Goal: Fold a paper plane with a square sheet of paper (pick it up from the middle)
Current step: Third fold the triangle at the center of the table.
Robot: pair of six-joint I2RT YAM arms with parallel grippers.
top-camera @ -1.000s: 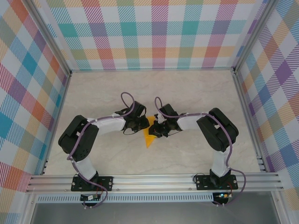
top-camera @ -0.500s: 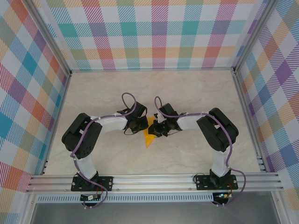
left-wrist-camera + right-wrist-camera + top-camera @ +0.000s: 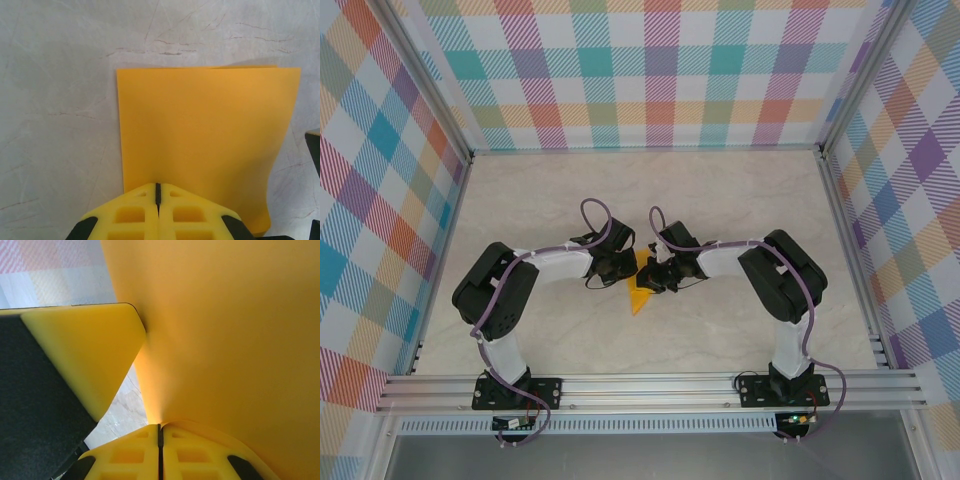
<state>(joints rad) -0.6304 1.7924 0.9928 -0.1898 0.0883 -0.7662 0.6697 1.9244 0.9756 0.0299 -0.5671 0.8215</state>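
The square sheet of paper point(image 3: 638, 298) is a creased orange wedge in the middle of the table, its point towards the arms. Both grippers meet over its far end. My right gripper point(image 3: 650, 272) is shut on it; in the right wrist view the orange sheet point(image 3: 225, 340) curls up out of the closed yellow jaws point(image 3: 160, 426). My left gripper point(image 3: 624, 268) is shut too. Its tips point(image 3: 157, 186) rest against the broad face of the paper point(image 3: 205, 130), and I cannot tell whether any paper is pinched. One left finger point(image 3: 85, 355) touches the sheet's edge.
The pale marble-look table point(image 3: 740, 200) stretches out all around the paper. Checked walls enclose it at the back and sides. An aluminium rail point(image 3: 650, 385) with both arm bases runs along the near edge.
My left arm has sunk a little, bringing its gripper down against the paper while its jaws shut. The right gripper has stayed put, still holding the sheet.
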